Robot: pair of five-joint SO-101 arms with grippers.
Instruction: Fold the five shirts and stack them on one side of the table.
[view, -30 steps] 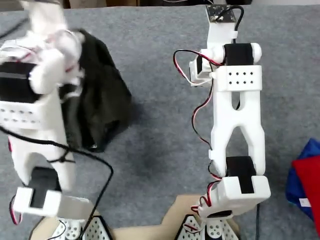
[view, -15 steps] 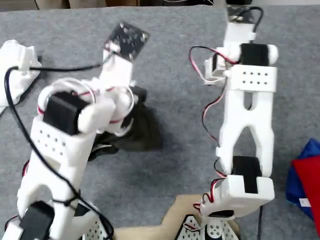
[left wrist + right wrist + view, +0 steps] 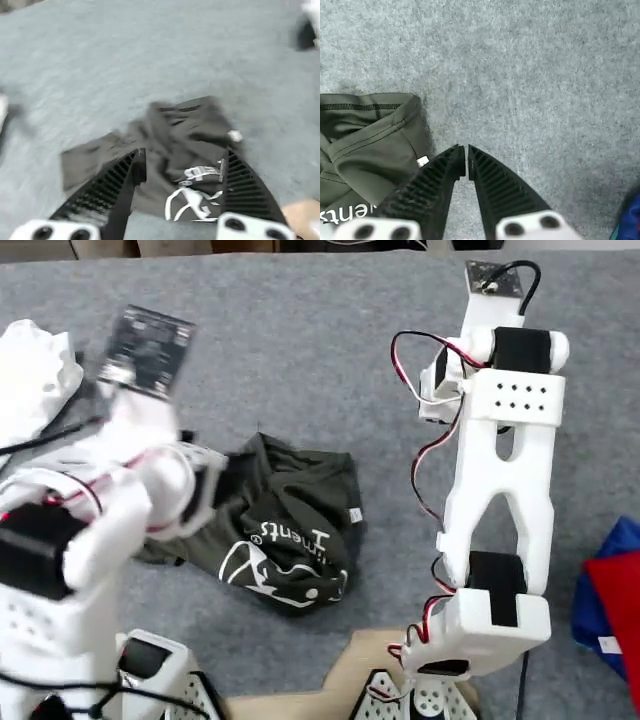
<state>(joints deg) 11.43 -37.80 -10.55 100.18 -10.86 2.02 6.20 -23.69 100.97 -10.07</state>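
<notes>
Lying crumpled and unfolded on the grey table cover: dark olive shirt, white print facing up, small white tag at the edge nearest the right arm.

Position of shirt: near the middle of the table, between the two arms, closer to the left arm; one side of the cloth hidden under that arm in the high view.

Left gripper: released, fingers spread wide, nothing clamped. Pointing down at the shirt, with the printed part of the cloth framed in the gap between the two fingers. Contact with the cloth: cannot tell.

Right gripper: clenched, tips almost meeting, nothing held. Hanging over bare grey cover just beside the tagged corner of the shirt, apart from the cloth.

Other items:
- white cloth, heaped at the far left edge of the table, well apart from the shirt;
- blue cloth with red cloth lying on it, at the right edge, well apart from the shirt;
- tan board at the near edge, between the arm bases.
</notes>
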